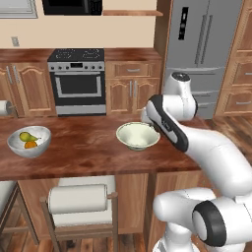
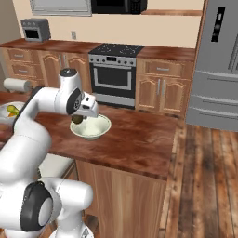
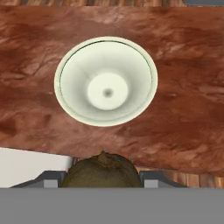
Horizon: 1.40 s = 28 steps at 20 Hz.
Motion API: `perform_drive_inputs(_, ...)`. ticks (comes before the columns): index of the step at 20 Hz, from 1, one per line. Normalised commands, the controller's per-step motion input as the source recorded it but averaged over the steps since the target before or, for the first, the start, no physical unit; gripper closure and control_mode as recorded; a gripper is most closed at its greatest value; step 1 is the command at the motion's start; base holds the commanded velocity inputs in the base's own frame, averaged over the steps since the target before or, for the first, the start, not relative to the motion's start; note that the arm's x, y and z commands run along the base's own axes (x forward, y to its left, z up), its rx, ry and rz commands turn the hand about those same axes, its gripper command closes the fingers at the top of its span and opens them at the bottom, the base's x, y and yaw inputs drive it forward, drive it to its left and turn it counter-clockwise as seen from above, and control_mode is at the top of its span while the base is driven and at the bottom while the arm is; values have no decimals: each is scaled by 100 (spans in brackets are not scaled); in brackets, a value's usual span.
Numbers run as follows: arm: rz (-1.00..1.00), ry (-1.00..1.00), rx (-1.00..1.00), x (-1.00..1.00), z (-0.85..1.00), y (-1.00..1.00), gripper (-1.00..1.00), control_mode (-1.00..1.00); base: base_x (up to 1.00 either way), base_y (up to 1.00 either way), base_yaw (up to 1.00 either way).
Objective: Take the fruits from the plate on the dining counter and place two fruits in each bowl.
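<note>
Tool (image 2: 78, 119) clenched on the dark olive-brown fruit (image 3: 101, 171), held above the near rim of the right bowl (image 1: 137, 135), not in it. In the hand view that bowl sits on the dark wood table (image 1: 88, 147) with nothing inside. Left bowl (image 1: 29, 141), well apart on the same table, holds the yellow-green pear (image 1: 27, 136) and the round orange (image 1: 30, 144), touching each other. Stool (image 1: 78, 199) tucked under the table's near edge.

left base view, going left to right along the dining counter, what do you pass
backrest of a stool behind the counter → bowl with pear and orange → empty bowl → robot arm
</note>
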Motion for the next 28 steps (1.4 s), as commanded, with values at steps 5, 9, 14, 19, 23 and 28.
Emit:
perform_drive_inputs(5,0,0,0,78,0,11,100,-100,0,0,0)
perform_drive_inputs(9,-4,0,-4,55,-4,25,100,-100,0,0,0)
perform_drive_inputs(14,-11,13,-3,42,-37,78,100,-100,0,0,0)
perform_drive_inputs(19,2,10,0,3,-78,-4,100,-100,0,0,0)
perform_drive_inputs(23,6,1,5,-3,-35,-37,100,-100,0,0,0)
perform_drive_inputs(28,12,0,1,8,-2,-31,100,-100,0,0,0)
